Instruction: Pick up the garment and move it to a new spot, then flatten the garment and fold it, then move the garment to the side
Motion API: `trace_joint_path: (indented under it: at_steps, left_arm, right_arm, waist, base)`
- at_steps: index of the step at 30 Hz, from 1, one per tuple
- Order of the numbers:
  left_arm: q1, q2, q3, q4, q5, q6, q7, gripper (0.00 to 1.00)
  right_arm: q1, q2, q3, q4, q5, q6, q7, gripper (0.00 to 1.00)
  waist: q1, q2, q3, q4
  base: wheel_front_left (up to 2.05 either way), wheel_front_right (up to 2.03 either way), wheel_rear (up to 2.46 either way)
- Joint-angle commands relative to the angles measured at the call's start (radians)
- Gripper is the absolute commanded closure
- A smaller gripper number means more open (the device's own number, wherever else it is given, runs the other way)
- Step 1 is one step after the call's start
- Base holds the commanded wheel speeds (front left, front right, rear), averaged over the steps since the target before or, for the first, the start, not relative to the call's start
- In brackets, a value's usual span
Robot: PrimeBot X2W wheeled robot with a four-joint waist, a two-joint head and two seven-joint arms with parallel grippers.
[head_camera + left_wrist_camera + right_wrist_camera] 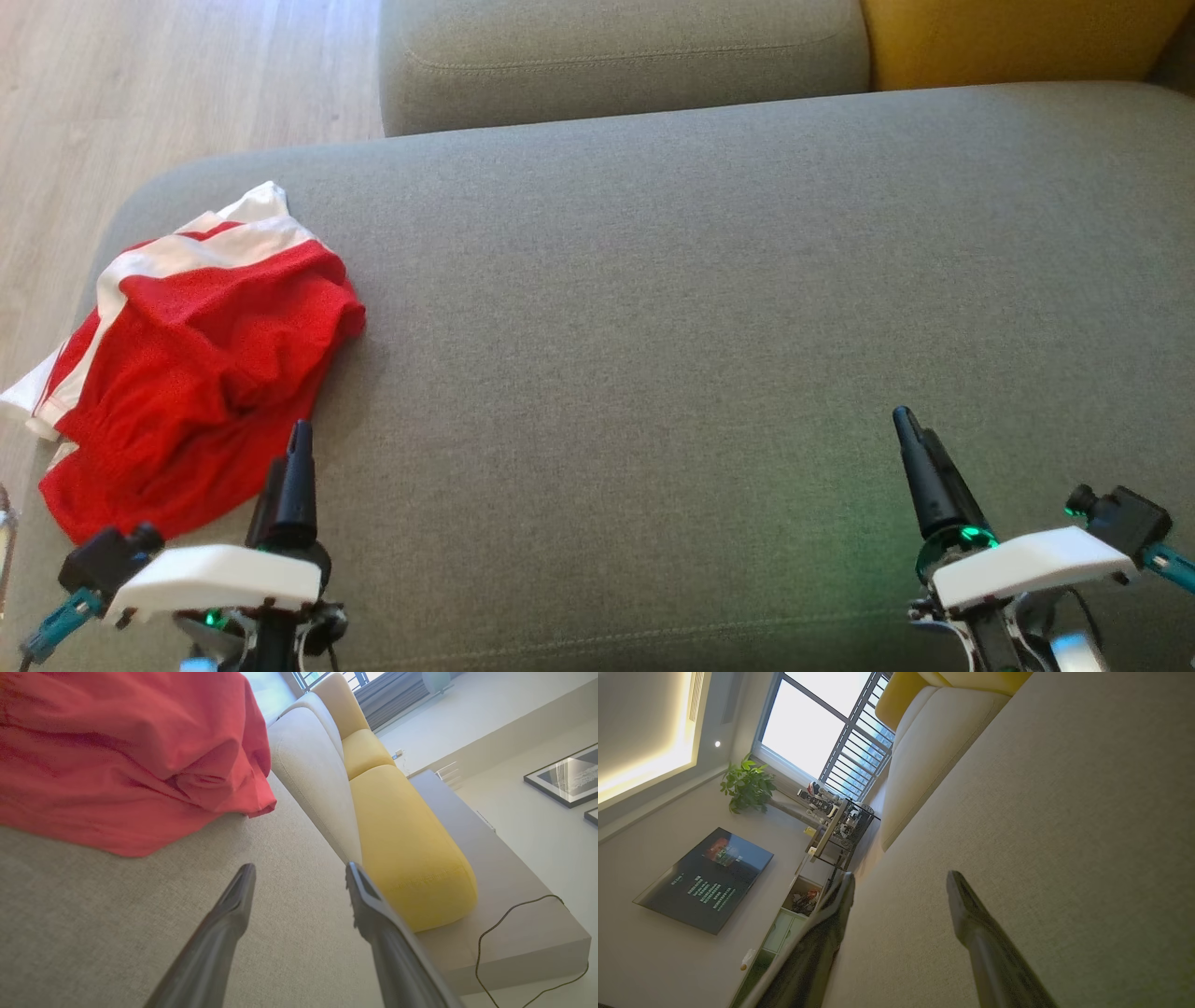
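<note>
A red garment (191, 359) with white stripes lies crumpled at the left end of the grey sofa seat (672, 308), one white corner hanging over the edge. In the left wrist view the garment (126, 751) bulges just beyond and left of my fingertips. My left gripper (299, 443) hovers at the garment's near right edge, open and empty, and in its own wrist view the left gripper (300, 875) shows bare cushion between its fingers. My right gripper (904, 420) is low on the right, far from the garment, and the right gripper (900, 882) stands open over the seat.
A grey back cushion (616, 56) and a yellow cushion (1018, 37) line the far side of the seat. Wooden floor (140, 84) lies off the left end. The wrist views show a ledge with a cable (514, 933), a wall screen (705, 877) and a shelf rack (836, 826).
</note>
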Motion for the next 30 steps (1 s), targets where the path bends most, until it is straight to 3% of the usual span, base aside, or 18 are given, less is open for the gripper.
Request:
trace_joint_path:
  at_steps: [1, 30]
  left_arm:
    - [-0.039, 0.012, 0.007, -0.052, 0.049, 0.007, -0.018, 0.00]
    - [-0.029, 0.060, -0.086, -0.161, 0.426, 0.114, -0.103, 0.00]
  right_arm:
    - [-0.050, -0.007, 0.019, -0.047, -0.046, 0.000, -0.018, 0.00]
    - [-0.053, -0.011, 0.095, -0.103, -0.399, 0.000, -0.104, 0.00]
  waist:
    - [0.0000, 0.0000, 0.000, 0.000]
    - [0.0000, 0.0000, -0.011, -0.003]
  base:
    - [0.00, 0.00, 0.00]
    - [0.00, 0.00, 0.00]
